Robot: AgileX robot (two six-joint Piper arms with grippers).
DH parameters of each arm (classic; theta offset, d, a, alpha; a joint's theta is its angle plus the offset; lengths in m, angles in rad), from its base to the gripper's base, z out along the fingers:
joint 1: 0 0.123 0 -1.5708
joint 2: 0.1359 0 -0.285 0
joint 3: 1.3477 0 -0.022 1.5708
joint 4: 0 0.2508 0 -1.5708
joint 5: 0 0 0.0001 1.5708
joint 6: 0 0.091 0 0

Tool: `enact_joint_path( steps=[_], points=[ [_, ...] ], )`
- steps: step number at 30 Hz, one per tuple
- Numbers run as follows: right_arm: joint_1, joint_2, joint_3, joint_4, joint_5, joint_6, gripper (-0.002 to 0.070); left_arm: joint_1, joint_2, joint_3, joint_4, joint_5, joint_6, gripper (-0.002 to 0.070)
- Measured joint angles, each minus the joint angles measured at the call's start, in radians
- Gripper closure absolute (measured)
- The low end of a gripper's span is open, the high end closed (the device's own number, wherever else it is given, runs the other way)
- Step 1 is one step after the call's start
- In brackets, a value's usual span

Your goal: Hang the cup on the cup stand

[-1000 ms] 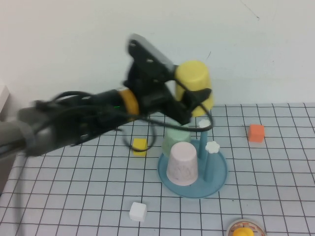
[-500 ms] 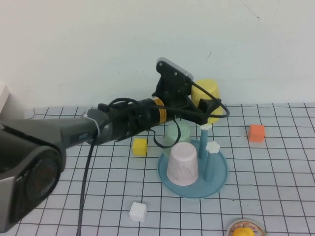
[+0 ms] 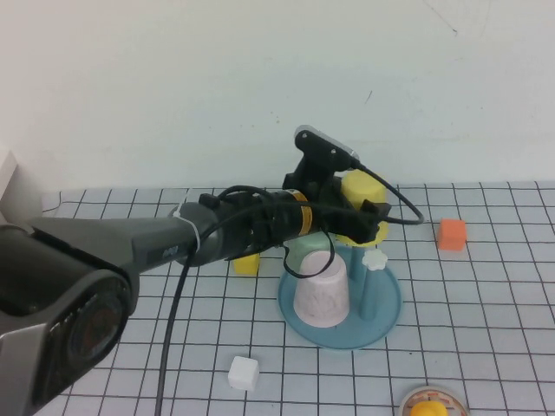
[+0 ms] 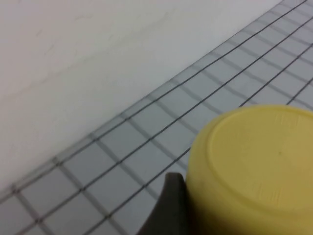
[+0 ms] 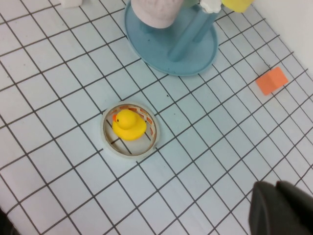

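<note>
The yellow cup is upside down in my left gripper, which is wide open around it over the back of the blue cup stand. Its flat bottom fills the lower right of the left wrist view, with one dark finger against its side. The cup sits low over a rear peg; the peg's top is hidden. A pale pink cup and a pale green cup hang upside down on other pegs. One white-knobbed peg stands free. My right gripper is shut and empty, off to the side of the stand.
An orange block lies right of the stand, a yellow block left of it, and a white block at the front. A yellow rubber duck sits in a round ring near the front edge. The wall stands close behind.
My left gripper has carried the yellow cup rightward and down, from above the stand to low over its rear peg. The right arm has moved a little.
</note>
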Motion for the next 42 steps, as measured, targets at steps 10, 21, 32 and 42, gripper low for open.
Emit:
enact_joint_path(
  steps=[10, 21, 32, 42],
  points=[
    [0.000, 0.000, 0.000, -0.051, -0.010, 0.000, 0.0676, 0.000, -0.226, 0.000, 0.242, 0.255, -0.085, 0.0227],
    [0.000, 0.000, 0.000, -0.055, -0.124, 0.016, 0.0676, 0.000, -0.699, 0.004, 0.289, 0.412, -0.087, 0.0660],
    [0.000, 0.000, 0.000, -0.055, -0.124, 0.017, 0.0676, 0.000, -1.212, 0.205, 0.331, 0.710, -0.039, 0.0675],
    [0.000, 0.000, 0.000, -0.055, -0.125, 0.020, 0.0676, 0.000, -1.573, 0.626, 0.281, 0.788, 0.017, 0.0675]
  ],
)
